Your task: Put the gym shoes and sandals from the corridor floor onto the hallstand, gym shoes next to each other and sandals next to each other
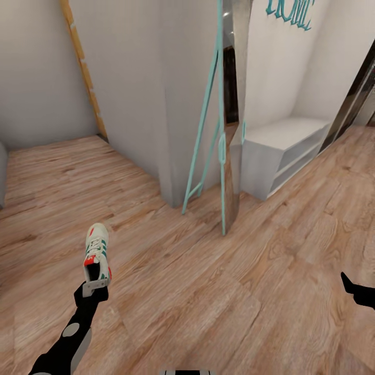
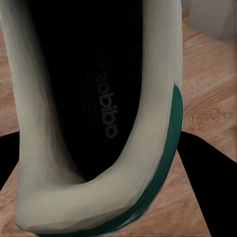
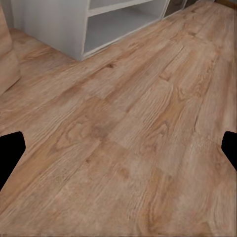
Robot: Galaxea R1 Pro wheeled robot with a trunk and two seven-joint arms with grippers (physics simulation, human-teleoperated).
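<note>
One gym shoe, white with green stripes and red patches, hangs above the corridor floor at the lower left. My left gripper is shut on its heel end. In the left wrist view the shoe's dark inside lies between the black fingers. My right gripper is open at the right edge, its fingertips wide apart over bare planks. The pale hallstand stands at the far right, and its open shelves appear in the right wrist view. The sandals are out of view.
A teal-framed mirror leans against a white wall corner, just left of the hallstand. A wooden ladder-like rail runs up the back wall. Open plank floor lies between me and the hallstand.
</note>
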